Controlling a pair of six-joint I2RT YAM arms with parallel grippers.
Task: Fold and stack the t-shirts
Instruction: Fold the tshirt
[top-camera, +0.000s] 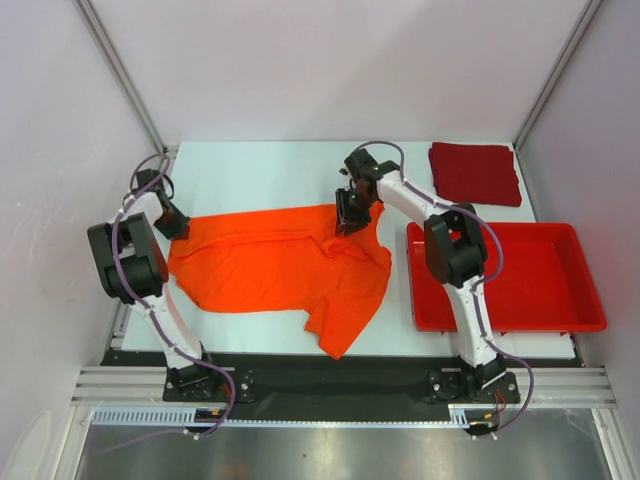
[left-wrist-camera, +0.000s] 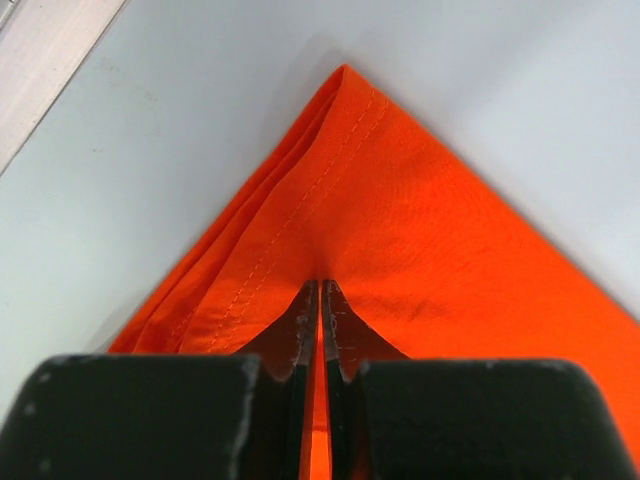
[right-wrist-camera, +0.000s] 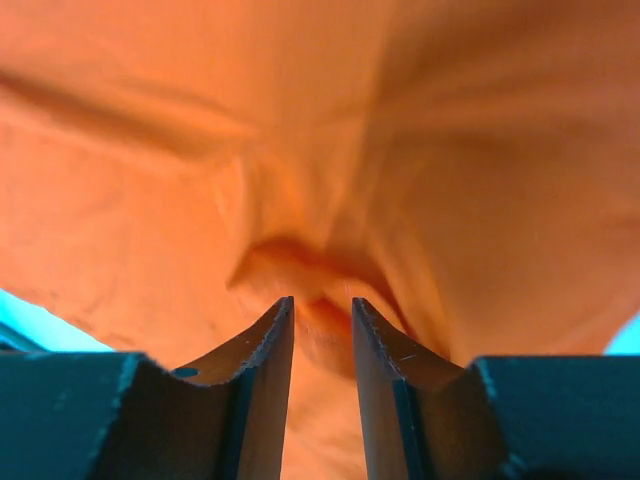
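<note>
The orange t-shirt (top-camera: 280, 265) lies spread and rumpled on the white table, left of centre. My left gripper (top-camera: 172, 225) is at the shirt's far left corner. In the left wrist view it (left-wrist-camera: 320, 292) is shut on the hemmed corner of the orange cloth (left-wrist-camera: 400, 200). My right gripper (top-camera: 350, 215) is at the shirt's far right edge. In the right wrist view it (right-wrist-camera: 322, 305) is part open over a bunched fold of orange cloth (right-wrist-camera: 300, 150) that fills the view. The dark red t-shirt (top-camera: 475, 172) lies as a folded square at the back right, apart from both grippers.
A rigid red plastic tray (top-camera: 560, 320) stands on the right side of the table, just right of the right arm. White walls with metal posts enclose the table on the left, back and right. A black rail runs along the near edge.
</note>
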